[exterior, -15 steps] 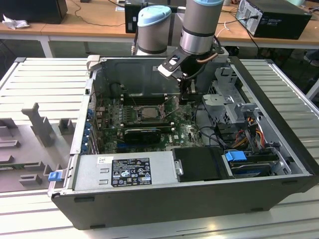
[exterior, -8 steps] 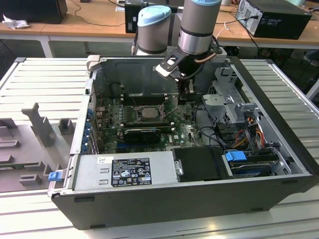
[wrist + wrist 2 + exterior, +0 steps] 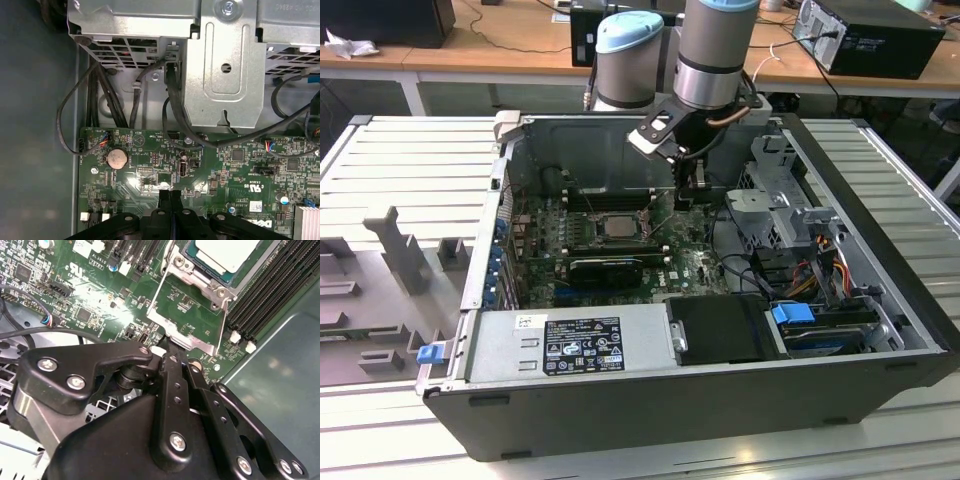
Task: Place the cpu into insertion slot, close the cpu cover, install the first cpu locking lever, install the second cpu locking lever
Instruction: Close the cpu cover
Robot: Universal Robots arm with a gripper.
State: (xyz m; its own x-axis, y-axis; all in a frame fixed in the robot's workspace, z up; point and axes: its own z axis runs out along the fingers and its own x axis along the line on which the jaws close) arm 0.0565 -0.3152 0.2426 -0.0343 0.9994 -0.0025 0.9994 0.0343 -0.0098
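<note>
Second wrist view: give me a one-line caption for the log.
Shut gripper at the edge of the open cover, cpu already seated in the slot.

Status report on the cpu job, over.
Gripper shut, tips at the open cpu cover's edge. Cpu in the insertion slot, uncovered. Nothing seen blocking the cover.

Pale silver square cpu (image 3: 226, 251) seated flat in insertion slot (image 3: 197, 276), silvery rim around. Thin silvery cpu cover (image 3: 195, 342) open, tilted up beside slot.
</note>
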